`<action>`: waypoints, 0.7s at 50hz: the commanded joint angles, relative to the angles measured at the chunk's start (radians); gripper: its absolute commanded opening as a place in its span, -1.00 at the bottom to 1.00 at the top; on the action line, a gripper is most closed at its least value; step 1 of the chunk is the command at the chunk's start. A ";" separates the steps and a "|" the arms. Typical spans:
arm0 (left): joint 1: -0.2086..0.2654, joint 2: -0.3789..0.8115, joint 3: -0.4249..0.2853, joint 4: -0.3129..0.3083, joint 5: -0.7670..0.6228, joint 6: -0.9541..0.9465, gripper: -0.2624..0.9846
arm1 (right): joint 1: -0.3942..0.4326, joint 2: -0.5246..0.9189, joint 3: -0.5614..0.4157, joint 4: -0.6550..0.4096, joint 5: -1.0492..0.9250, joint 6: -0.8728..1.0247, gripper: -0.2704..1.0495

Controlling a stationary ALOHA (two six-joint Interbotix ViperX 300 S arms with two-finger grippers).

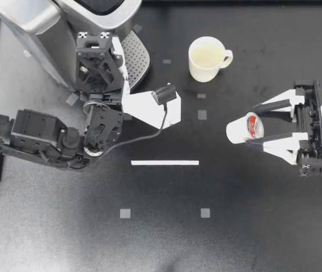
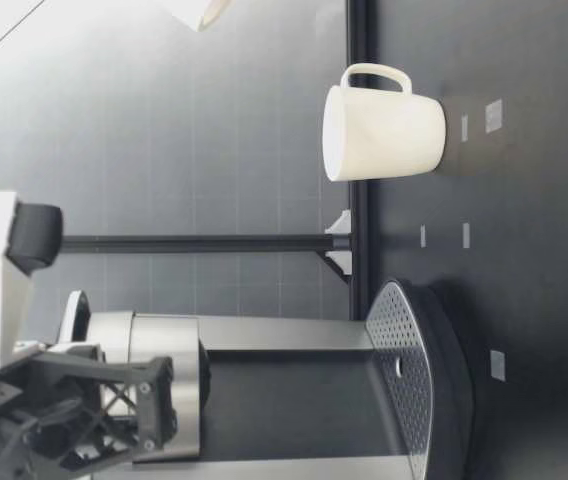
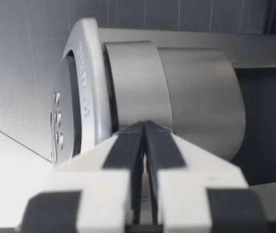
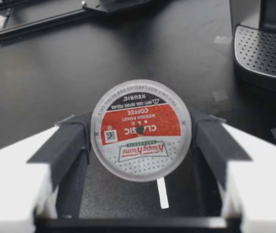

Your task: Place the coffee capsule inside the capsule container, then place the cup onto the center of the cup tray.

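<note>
Right gripper (image 1: 253,127), top view: clamped on coffee capsule (image 1: 237,133), cup (image 1: 206,58) well apart; left gripper (image 1: 93,38) at coffee machine (image 1: 47,22), beside cup tray (image 1: 138,56).

Low view: cup (image 2: 384,133) upright, apart from cup tray (image 2: 404,370).

Left wrist view: fingers (image 3: 128,150) pressed together, coffee machine (image 3: 143,87) directly ahead.

Right wrist view: coffee capsule (image 4: 141,130) pinched between both fingers (image 4: 65,141).

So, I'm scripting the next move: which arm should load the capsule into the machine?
Right, probably. My right gripper is shut on the coffee capsule; my left gripper is shut, empty, by the coffee machine.
</note>
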 commanded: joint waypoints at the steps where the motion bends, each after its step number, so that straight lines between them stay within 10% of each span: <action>1: -0.002 -0.040 -0.003 0.018 0.006 -0.005 -0.49 | -0.003 -0.005 -0.020 0.000 -0.008 0.002 0.29; 35: 0.017 -0.080 -0.002 0.164 0.011 0.005 -0.49 | -0.003 -0.005 -0.021 0.000 -0.008 0.003 0.29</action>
